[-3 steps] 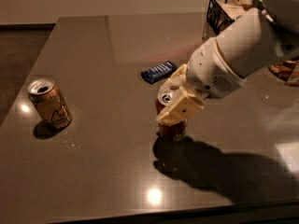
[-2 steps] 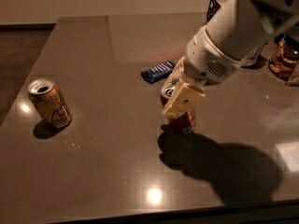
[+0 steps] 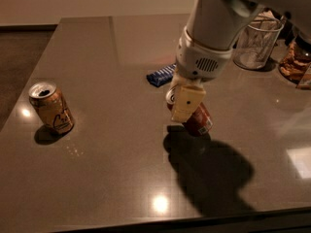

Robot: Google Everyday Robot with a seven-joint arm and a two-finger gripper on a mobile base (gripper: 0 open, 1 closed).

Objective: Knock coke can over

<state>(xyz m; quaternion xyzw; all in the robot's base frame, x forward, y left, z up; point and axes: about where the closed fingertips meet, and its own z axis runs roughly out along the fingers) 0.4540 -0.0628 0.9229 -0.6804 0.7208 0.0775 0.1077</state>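
**Claw at the red can, mid-tabletop**

Cream-coloured claw [image 3: 186, 106] hangs from a thick white arm [image 3: 218, 28] that comes in from the upper right. It points down and sits directly against the orange-red soda can with the silver top [image 3: 200, 121]. The claw is slightly open, though its near face covers most of the can's upper half.

The coke can is right of the tabletop's centre, in contact with the claw. It is tilted, not upright: the silver top leans toward the upper left and peeks out beside the claw, and the red body slants down to the lower right. The lower edge looks to be on the surface (exact contact is hard to make out).

Just behind the claw, a small blue wrapped bar [image 3: 159, 75] lies flat, apart from the can.

Far left, well apart from everything else, a tan-gold can with dark markings [image 3: 51, 108] stands upright with its top opened.

Back right, near the arm, stands a clear tumbler [image 3: 257, 45]. Beside it at the frame edge is a brownish jar-like object [image 3: 294, 62], not identifiable.

The glossy dark grey-brown tabletop [image 3: 107, 169] shows the arm's broad shadow in front of the red can, along with bright spots of reflected light.
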